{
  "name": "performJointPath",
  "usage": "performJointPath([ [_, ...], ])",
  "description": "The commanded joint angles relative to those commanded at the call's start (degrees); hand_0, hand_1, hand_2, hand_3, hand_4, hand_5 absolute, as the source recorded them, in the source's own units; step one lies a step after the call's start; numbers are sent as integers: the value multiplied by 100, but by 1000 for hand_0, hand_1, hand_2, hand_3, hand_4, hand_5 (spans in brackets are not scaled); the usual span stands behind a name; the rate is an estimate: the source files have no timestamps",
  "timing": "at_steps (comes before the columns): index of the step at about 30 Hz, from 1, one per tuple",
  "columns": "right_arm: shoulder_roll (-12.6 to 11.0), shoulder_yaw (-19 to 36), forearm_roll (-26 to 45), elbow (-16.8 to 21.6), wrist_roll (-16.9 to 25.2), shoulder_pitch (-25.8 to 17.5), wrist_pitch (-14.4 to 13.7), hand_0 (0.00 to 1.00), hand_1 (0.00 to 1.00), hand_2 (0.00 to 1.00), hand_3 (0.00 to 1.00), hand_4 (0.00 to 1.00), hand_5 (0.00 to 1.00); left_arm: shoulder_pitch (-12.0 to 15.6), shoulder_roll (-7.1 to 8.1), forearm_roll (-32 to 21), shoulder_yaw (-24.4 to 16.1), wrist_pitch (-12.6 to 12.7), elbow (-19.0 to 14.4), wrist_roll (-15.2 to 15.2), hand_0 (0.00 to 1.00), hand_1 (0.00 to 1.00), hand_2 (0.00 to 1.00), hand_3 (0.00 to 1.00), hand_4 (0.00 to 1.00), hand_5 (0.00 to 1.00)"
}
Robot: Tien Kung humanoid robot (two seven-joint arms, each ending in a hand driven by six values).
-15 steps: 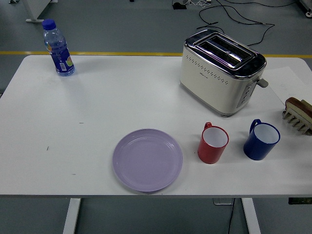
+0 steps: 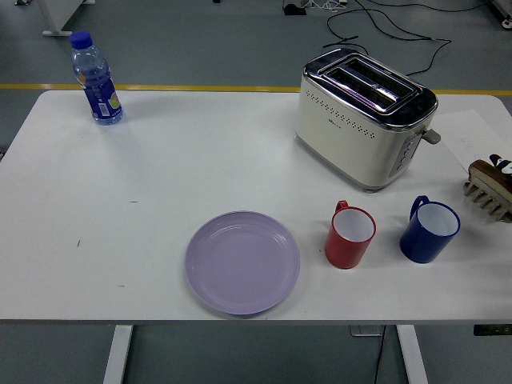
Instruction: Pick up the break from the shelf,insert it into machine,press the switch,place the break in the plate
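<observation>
While the white table (image 2: 160, 176) waits, the cream and chrome 2-slot toaster (image 2: 364, 128) stands empty far right, the round lilac plate (image 2: 242, 262) lies bare near the front, and the brown bread slice (image 2: 488, 174) sits in its rack at the right edge. A dark fingertip (image 2: 504, 164) shows above it; I cannot tell its grip. Better grasp the slice's top edge, lifting straight.
</observation>
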Motion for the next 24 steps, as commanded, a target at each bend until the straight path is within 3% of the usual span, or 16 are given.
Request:
performJointPath([
  [4,2,-97,-700,15,-64,7,36,991,898,958,951,795,105,-5,1,10,-8,0,0,3,650,566,585,597,291,979],
  [17,74,-510,-749,-108,-212,116,30,988,888,958,954,796,118,-3,3,-12,15,-1,0,3,651,566,585,597,291,978],
  [24,132,-768,-1258,-348,-385,312,13,982,881,954,948,799,128,-3,5,-17,20,0,0,4,651,566,585,599,292,980],
])
